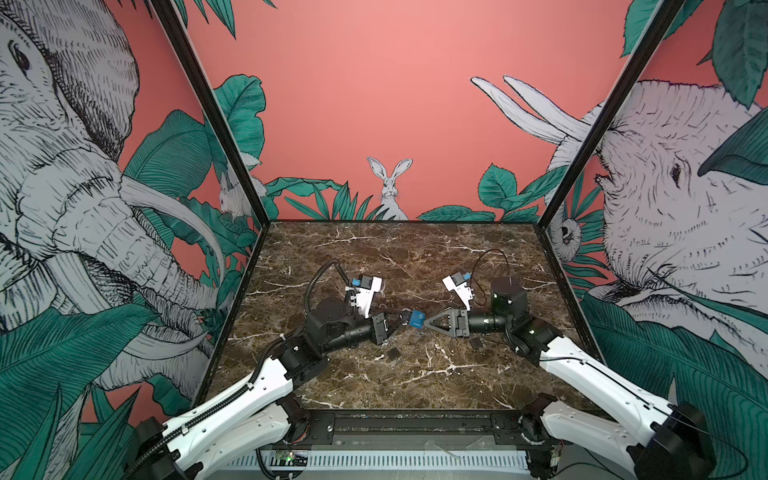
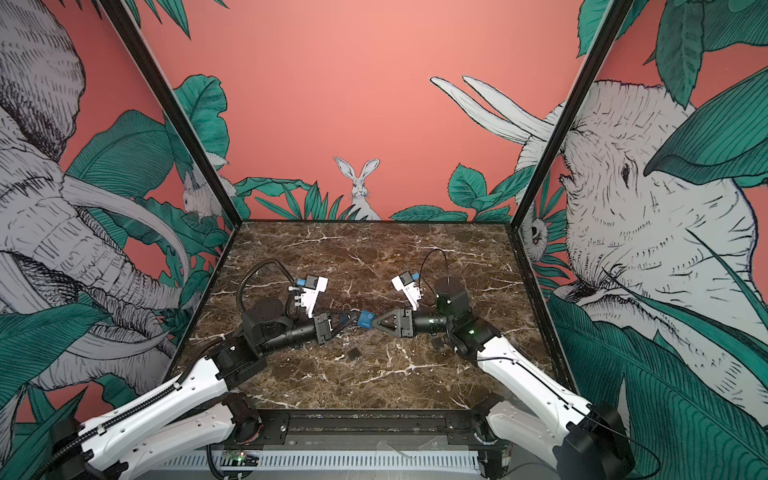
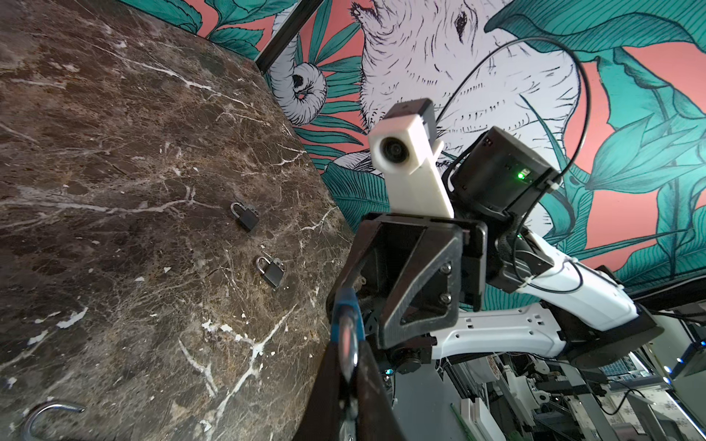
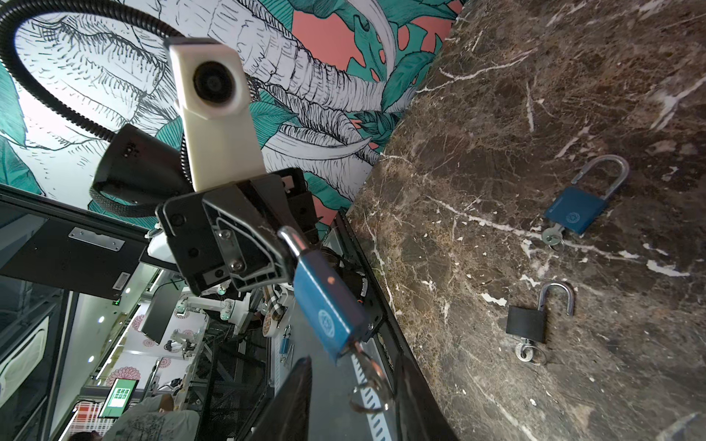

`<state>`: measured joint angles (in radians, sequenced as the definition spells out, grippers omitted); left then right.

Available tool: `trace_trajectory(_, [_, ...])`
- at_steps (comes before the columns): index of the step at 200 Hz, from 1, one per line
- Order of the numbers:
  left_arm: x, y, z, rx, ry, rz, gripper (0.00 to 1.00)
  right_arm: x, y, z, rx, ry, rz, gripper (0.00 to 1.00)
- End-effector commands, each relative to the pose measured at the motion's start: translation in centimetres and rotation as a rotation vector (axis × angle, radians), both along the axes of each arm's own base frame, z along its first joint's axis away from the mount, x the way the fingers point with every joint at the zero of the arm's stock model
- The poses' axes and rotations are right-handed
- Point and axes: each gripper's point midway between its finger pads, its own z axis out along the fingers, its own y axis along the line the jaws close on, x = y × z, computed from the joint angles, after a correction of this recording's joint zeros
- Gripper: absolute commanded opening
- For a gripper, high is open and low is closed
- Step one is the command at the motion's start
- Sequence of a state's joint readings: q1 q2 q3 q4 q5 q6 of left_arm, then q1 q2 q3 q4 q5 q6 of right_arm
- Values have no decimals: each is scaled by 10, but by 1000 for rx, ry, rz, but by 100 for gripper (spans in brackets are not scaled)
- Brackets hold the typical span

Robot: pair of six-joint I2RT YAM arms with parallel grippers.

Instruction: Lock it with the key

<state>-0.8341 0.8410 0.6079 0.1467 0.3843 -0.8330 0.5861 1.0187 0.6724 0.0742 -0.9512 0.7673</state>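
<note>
A blue padlock (image 1: 416,319) (image 2: 365,319) hangs in the air between both grippers over the middle of the marble table. My left gripper (image 1: 405,318) (image 3: 349,366) is shut on its silver shackle (image 4: 292,238), with the blue body (image 3: 345,317) just past the fingertips. The key (image 4: 359,349) sticks out of the padlock's (image 4: 328,309) underside, a ring (image 4: 370,389) dangling from it. My right gripper (image 1: 426,324) (image 4: 353,382) is open, its fingers on either side of the key and ring, not pressing on them.
Another blue padlock (image 4: 577,214) with a key lies on the marble table (image 1: 395,257). A black padlock (image 4: 525,324) with its shackle swung open lies near it. Two small black padlocks (image 3: 246,215) (image 3: 271,271) lie toward the front (image 1: 393,353) (image 1: 476,343).
</note>
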Motion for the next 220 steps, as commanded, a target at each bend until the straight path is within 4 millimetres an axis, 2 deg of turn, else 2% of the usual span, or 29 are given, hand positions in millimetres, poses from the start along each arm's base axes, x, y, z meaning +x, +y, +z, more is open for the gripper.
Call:
trace_trajectory(1, [5, 4, 16, -57, -37, 32, 0, -3, 1, 11, 44, -36, 21, 35])
trace_trajectory(116, [5, 7, 18, -86, -25, 39, 0, 4, 2, 5, 29, -39, -9, 0])
trace_trajectory(202, [5, 13, 28, -118, -33, 55, 0, 5, -1, 3, 18, -43, -25, 0])
trace_trajectory(209, [6, 14, 28, -119, -36, 60, 0, 4, -1, 2, 10, -42, -26, 12])
trace_trajectory(220, [6, 16, 29, -117, -39, 65, 0, 4, -3, 0, -1, -45, -26, 21])
